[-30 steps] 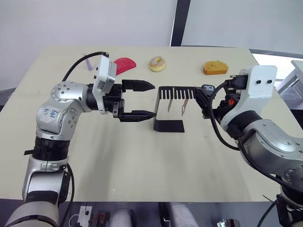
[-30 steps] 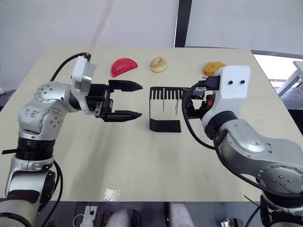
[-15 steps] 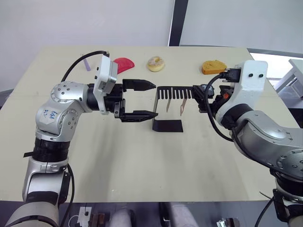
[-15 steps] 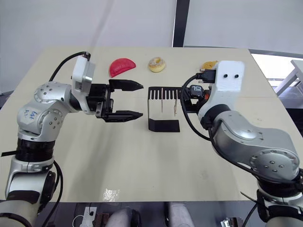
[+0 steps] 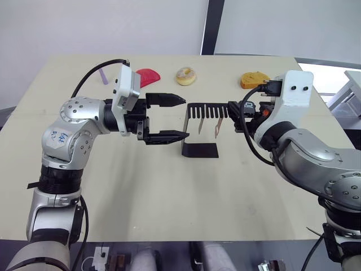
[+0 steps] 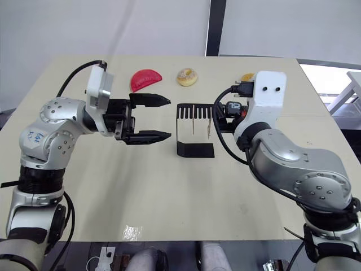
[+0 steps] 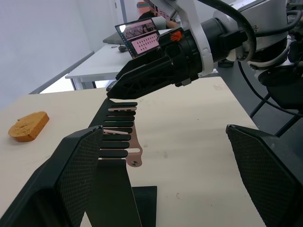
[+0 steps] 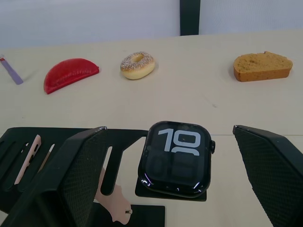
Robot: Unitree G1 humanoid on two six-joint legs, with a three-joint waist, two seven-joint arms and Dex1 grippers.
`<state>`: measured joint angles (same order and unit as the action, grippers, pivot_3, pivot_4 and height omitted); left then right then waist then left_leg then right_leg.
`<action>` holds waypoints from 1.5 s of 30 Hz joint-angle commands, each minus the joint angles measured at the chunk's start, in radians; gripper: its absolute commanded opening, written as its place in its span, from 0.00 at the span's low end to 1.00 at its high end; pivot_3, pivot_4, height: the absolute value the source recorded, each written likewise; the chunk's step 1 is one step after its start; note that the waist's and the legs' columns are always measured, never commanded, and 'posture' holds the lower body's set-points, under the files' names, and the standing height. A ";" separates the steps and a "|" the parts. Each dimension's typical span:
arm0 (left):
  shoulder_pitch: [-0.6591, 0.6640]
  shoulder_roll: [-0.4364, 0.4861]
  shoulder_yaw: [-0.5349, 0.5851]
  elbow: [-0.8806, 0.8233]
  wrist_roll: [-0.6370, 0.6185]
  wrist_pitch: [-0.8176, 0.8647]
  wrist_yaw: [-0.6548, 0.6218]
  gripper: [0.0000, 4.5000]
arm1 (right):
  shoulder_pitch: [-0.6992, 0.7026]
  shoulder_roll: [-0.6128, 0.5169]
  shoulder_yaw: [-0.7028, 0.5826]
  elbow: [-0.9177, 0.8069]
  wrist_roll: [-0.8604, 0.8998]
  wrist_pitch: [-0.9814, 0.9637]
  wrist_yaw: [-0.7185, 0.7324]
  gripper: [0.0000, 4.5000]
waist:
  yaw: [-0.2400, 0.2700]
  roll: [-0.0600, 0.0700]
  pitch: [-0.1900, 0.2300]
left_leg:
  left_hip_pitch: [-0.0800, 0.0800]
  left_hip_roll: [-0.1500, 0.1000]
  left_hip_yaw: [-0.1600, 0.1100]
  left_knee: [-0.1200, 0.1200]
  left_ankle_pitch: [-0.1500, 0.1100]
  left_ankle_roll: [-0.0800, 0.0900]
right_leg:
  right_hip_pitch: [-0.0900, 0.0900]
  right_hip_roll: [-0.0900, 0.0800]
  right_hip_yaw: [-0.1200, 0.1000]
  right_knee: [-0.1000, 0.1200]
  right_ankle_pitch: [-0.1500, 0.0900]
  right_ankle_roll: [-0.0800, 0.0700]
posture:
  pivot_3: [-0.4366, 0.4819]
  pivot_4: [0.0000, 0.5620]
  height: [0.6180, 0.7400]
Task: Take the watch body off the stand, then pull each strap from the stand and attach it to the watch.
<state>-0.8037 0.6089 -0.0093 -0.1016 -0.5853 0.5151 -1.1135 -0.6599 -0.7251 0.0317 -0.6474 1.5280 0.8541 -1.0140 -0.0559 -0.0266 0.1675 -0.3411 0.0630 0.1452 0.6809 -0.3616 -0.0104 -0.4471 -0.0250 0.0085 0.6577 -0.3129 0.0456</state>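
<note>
Change: the right gripper (image 8: 165, 189) is brought closer in to the ring end of the stand (image 5: 201, 150) than a second ago; the left gripper (image 5: 175, 118) is kept where it was.
Left gripper: held beside the stand's upright, its fingers spread wide with nothing between them.
Right gripper: its fingers are parted on either side of the watch body (image 8: 176, 159), not yet closed on it.
Watch body: seated on the far end of the stand's slotted arm, screen up.
Straps: both straps (image 5: 209, 127) are hung from the comb slots.
Risk: if the case is nipped off-centre, the light stand may be dragged or tipped and the straps shaken loose.
Views: the digits and the gaps beside the case are shown by the right wrist view; in the head views the case is also seen.
Far: a doughnut (image 5: 186, 75) and bread slice (image 5: 254, 79) are left at the table's (image 5: 169, 197) back edge.
</note>
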 commanded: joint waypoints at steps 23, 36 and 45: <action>-0.013 0.001 0.025 -0.036 -0.012 0.001 0.027 1.00 | -0.019 0.024 -0.016 -0.002 -0.053 0.026 0.040 0.89 | 0.000 0.000 0.000 | -0.001 0.000 0.000 0.000 0.000 0.000 | 0.000 0.000 0.000 -0.001 0.000 0.000 | 0.48 0.27 0.98; -0.019 0.000 0.022 -0.034 -0.013 0.000 0.028 1.00 | -0.015 0.024 -0.021 -0.008 -0.063 0.029 0.044 0.36 | 0.000 0.000 0.000 | -0.001 0.000 0.000 0.000 0.000 0.000 | 0.000 0.000 0.000 -0.001 0.000 0.000 | 0.48 0.27 0.98; -0.026 -0.004 0.021 -0.017 -0.007 -0.013 0.025 1.00 | -0.042 -0.010 -0.049 -0.023 -0.012 0.027 0.048 0.36 | 0.000 0.000 0.000 | -0.001 0.000 0.000 0.000 0.000 0.000 | 0.000 0.000 0.000 -0.001 0.000 0.000 | 0.48 0.27 0.98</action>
<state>-0.8050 0.6072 -0.0093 -0.1048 -0.5855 0.5206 -1.0865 -0.6728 -0.7186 0.0298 -0.6332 1.4997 0.8923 -0.9846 -0.0559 -0.0264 0.1677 -0.3421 0.0631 0.1449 0.6805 -0.3616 -0.0103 -0.4476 -0.0250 0.0084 0.6566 -0.3129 0.0456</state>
